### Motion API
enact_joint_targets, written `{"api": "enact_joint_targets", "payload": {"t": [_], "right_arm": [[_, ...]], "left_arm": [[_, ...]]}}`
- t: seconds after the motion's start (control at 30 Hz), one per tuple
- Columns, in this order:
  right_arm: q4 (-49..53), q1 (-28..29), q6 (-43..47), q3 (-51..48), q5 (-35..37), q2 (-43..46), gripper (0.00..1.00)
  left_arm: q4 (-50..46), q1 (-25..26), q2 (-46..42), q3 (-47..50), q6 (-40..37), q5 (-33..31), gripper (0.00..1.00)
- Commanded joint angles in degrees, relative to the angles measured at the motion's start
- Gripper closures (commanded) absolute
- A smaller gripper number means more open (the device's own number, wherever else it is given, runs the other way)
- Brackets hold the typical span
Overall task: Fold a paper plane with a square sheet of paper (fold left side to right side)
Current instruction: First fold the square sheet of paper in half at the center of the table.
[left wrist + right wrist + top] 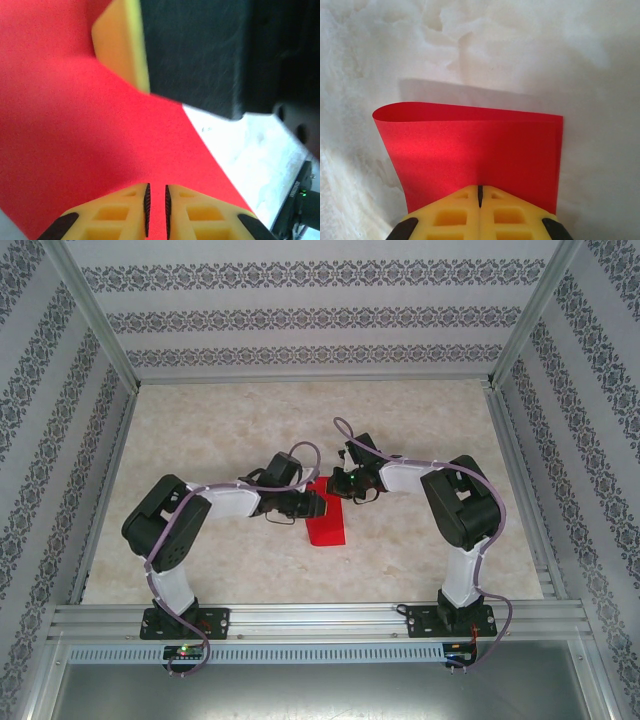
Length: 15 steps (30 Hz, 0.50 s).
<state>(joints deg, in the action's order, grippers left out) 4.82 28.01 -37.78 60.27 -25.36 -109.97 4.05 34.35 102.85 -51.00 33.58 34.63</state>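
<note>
The square sheet of paper [326, 523], bright red and doubled over into a narrower shape, sits at the middle of the desk [200, 430] between the two hands; the left hand [156, 196] meets it from the left, the right hand [480, 192] from the far right. In the right wrist view the sheet spreads out just beyond the fingertips, one edge a soft rounded bend (not pressed flat). The desk is pale and marbled; an aluminium rail [320, 618] runs along its near edge, and patterned walls [300, 310] close it in beyond. The left hand stands almost closed, red showing through the slim gap between its pads; whether it pinches the sheet I cannot tell. The right hand is fully closed, resting on the sheet toward its far end.
</note>
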Motion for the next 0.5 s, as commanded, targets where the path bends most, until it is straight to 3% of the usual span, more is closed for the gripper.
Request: {"api": "enact_joint_targets", "payload": {"t": [0.0, 0.47], "right_arm": [[5.02, 1.13, -0.73, -0.75, 2.49, -2.71, 1.0], [6.34, 0.98, -0.45, 0.07, 3.49, -3.13, 1.0]], "left_arm": [[2.82, 1.16, 0.37, 2.41, 1.3, -2.33, 0.81], [1.87, 3.47, -4.01, 8.58, 1.35, -2.28, 0.82]]}}
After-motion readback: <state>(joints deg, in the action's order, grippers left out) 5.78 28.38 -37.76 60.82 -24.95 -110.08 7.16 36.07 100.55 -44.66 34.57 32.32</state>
